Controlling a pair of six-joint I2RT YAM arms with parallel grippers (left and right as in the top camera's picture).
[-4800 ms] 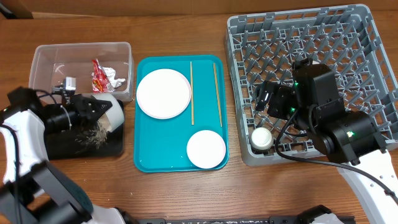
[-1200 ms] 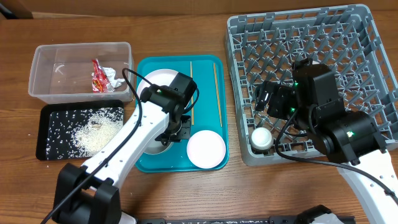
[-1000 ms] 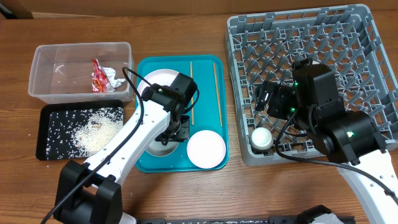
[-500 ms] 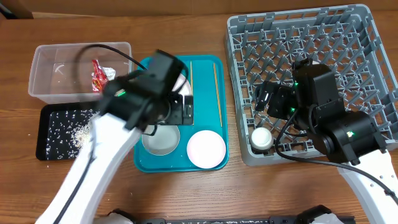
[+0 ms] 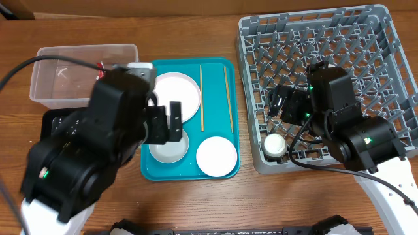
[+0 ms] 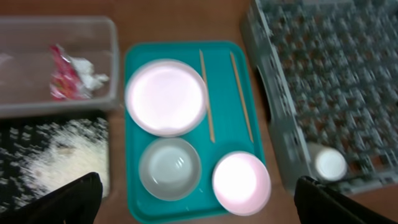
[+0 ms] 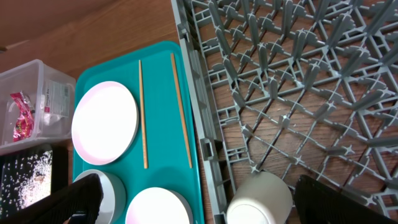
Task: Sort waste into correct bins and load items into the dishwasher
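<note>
On the teal tray (image 6: 224,53) under my left gripper (image 6: 198,186) lie the white plate (image 6: 166,96), two white bowls (image 6: 170,168) and, beside the plate, two wooden chopsticks (image 6: 206,93). This gripper hangs high, with its fingers spread wide and empty. My right gripper (image 7: 198,183) is also wide apart and holds nothing. It is above the grey dish rack (image 5: 313,39), where the small white cup (image 7: 260,199) sits near one corner. The red-and-white wrapper (image 6: 59,74) and the tissue (image 6: 87,71) are in the clear tub (image 6: 37,37). The rice (image 6: 56,155) lies in the black tray (image 6: 12,137).
</note>
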